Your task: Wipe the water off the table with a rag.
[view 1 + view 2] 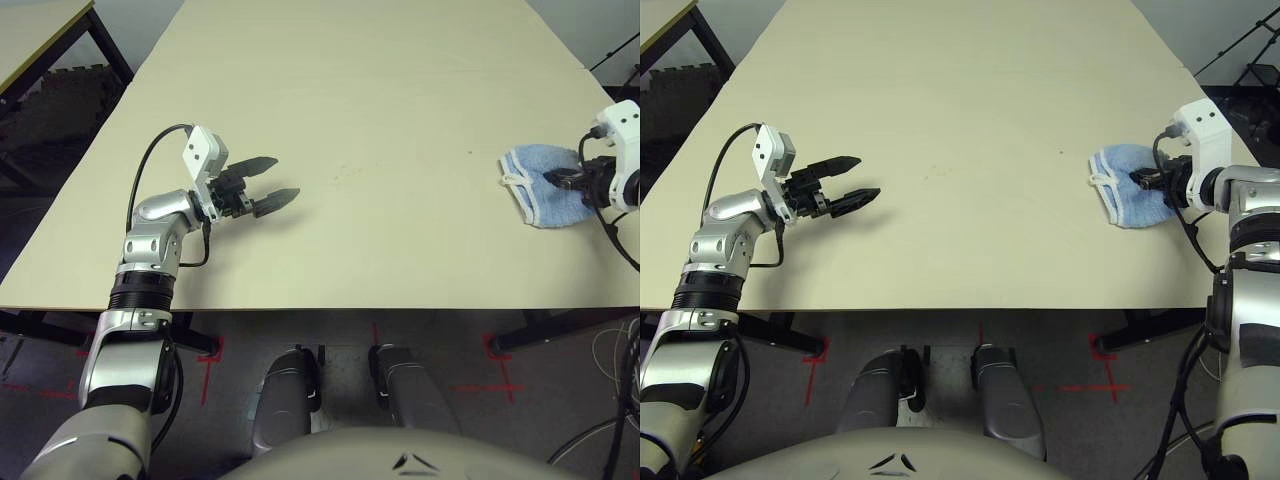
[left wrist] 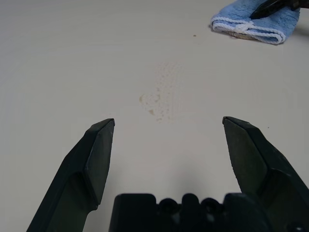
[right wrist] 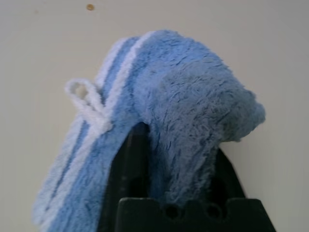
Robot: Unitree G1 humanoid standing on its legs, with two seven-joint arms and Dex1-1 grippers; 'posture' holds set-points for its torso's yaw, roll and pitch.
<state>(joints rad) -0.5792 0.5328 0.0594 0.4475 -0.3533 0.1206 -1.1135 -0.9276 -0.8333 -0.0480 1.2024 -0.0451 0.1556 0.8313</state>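
The light blue rag [image 1: 530, 190] with its white stitched edge lies near the right edge of the cream table [image 1: 350, 80]. My right gripper [image 1: 1138, 178] is shut on a raised fold of the rag [image 3: 183, 92], one black finger [image 3: 130, 164] on each side. The water [image 2: 159, 99] is a small cluster of amber droplets near the table's middle [image 1: 345, 170], with one tiny drop [image 2: 194, 35] closer to the rag. My left gripper [image 1: 286, 177] hovers open over the left part of the table, pointing at the droplets, nothing between its fingers [image 2: 99, 154].
A smaller tan table [image 1: 30, 30] with a black frame stands beyond the far left corner. The front table edge [image 1: 320, 305] runs just ahead of my body. Cables [image 1: 620, 370] hang by the right arm, and red tape marks [image 1: 495, 385] lie on the floor.
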